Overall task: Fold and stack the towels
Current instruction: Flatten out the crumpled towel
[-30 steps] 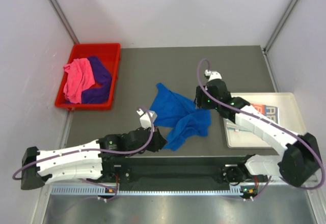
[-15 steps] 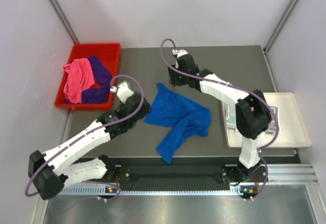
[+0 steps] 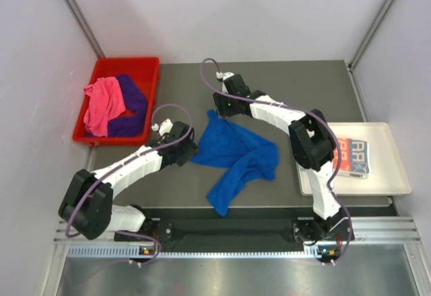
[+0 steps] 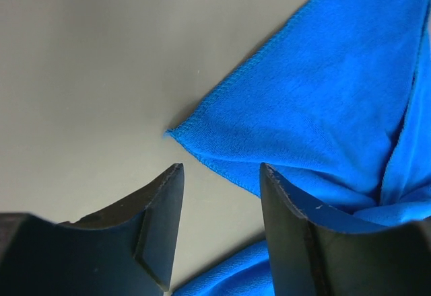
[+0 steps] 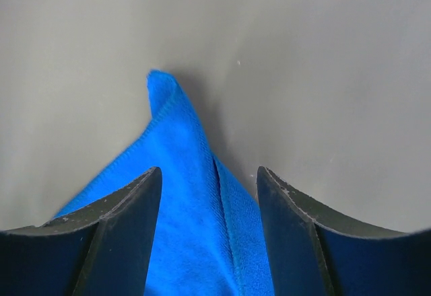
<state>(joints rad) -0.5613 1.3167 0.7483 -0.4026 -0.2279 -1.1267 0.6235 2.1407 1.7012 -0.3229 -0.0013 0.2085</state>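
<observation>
A royal blue towel (image 3: 236, 151) lies crumpled on the grey table, one tail trailing toward the front edge. My left gripper (image 3: 191, 149) is open at its left corner. In the left wrist view the fingers (image 4: 221, 169) sit just short of that pointed corner (image 4: 176, 134), with bare table between them. My right gripper (image 3: 225, 109) is open over the towel's far corner. In the right wrist view its fingers (image 5: 209, 172) straddle the blue cloth (image 5: 185, 235) without pinching it. A pink towel (image 3: 101, 104) and a purple towel (image 3: 133, 104) lie bunched together. A folded cream towel with lettering (image 3: 351, 157) rests at the right.
The red bin (image 3: 128, 61) holding the pink and purple towels stands at the back left. The white tray (image 3: 397, 187) under the folded towel sits at the right edge. Both arms reach across the middle of the table. Walls close in the left, right and back.
The left arm swung from the front edge to the towel's left corner and opened. The right arm moved from beside the tray to the far corner. The towel's tail now lies stretched forward.
</observation>
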